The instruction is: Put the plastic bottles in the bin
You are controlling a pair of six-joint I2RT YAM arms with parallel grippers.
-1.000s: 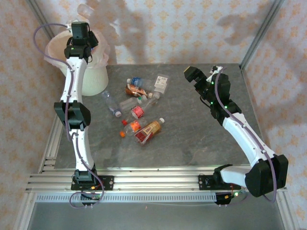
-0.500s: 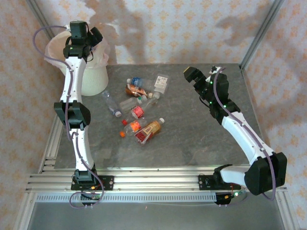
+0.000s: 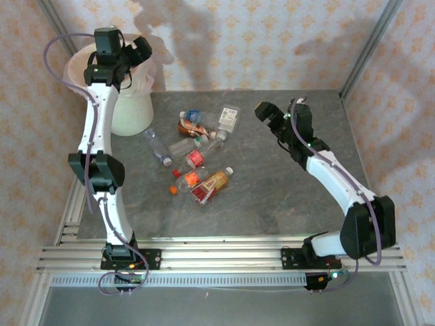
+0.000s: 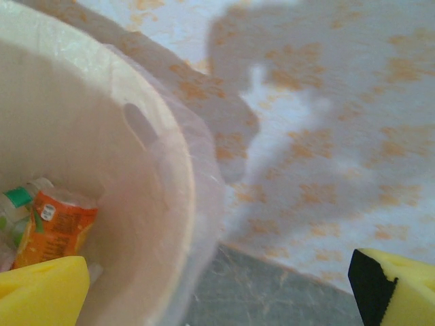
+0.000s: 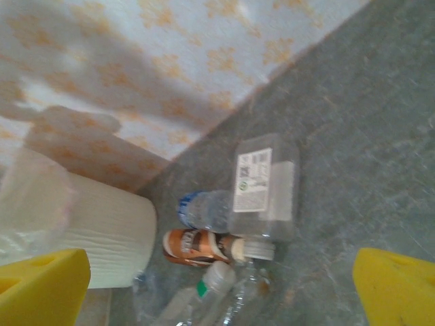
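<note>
The bin [image 3: 133,109], a white bucket with a pale pink liner, stands at the table's far left corner. My left gripper [image 3: 138,50] hangs over its rim, open, with nothing between the yellow pads [image 4: 41,293]. Inside the bin [image 4: 160,204] lies an orange-labelled bottle [image 4: 58,224] beside a green-capped one [image 4: 15,199]. Several plastic bottles [image 3: 197,146] lie scattered mid-table. My right gripper [image 3: 264,111] is open to the right of the pile. It faces a white-labelled bottle [image 5: 262,182], a blue-labelled one [image 5: 202,209] and a brown one [image 5: 196,246]. Open air lies between the right gripper [image 5: 217,292] and them.
Patterned walls close the table at the back and sides, with a metal post [image 3: 367,47] at the far right corner. The aluminium rail [image 3: 217,258] carrying both arm bases runs along the near edge. One of the near bottles has an orange cap.
My left gripper has opened above the bin, and the clear bottle seen at its jaws a second ago is gone. The right arm has swung a little left toward the pile.
</note>
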